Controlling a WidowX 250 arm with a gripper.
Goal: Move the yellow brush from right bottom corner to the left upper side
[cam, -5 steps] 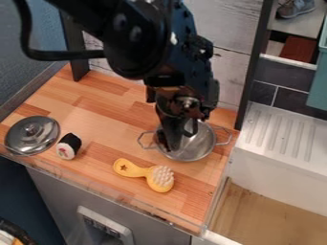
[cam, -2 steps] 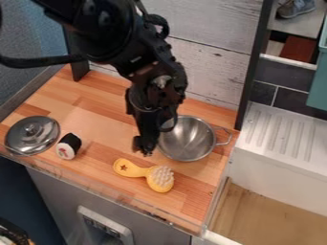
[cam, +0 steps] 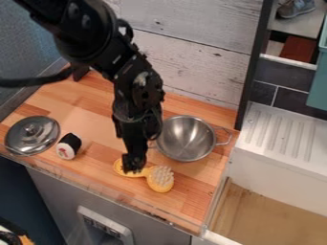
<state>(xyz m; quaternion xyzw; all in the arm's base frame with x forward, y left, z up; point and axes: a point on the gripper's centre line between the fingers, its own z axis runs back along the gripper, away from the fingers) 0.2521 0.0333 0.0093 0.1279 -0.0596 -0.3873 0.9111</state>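
The wooden worktop (cam: 89, 110) ran between a plank wall (cam: 191, 48) behind the pot (cam: 185, 139) and a front edge (cam: 137, 209) nearer the camera. The brush (cam: 156, 184) lay in front of the pot and slightly to its left, bristles up. The gripper (cam: 133, 165) was directed down at the brush's handle (cam: 119, 168), to the front left of the pot. Whether it was parted or clamped on the handle could not be determined; contact was likewise unconfirmed.

Probable faults were as follows. Off-centre grip: the handle was slim and the head looked heavier, so a lift from that end could have let the head droop, twist or slip out. Misaligned descent: pressure on one side of the handle could have spun the brush or pushed it toward the front edge. Low clearance: the pot stood just beside the gripper, and a swinging head could have struck it. Route error: the target area was behind and left of the pot; a path taken too far left at low height could have disturbed the sushi (cam: 68, 146) or, farther left of the pot, the lid (cam: 32, 135).
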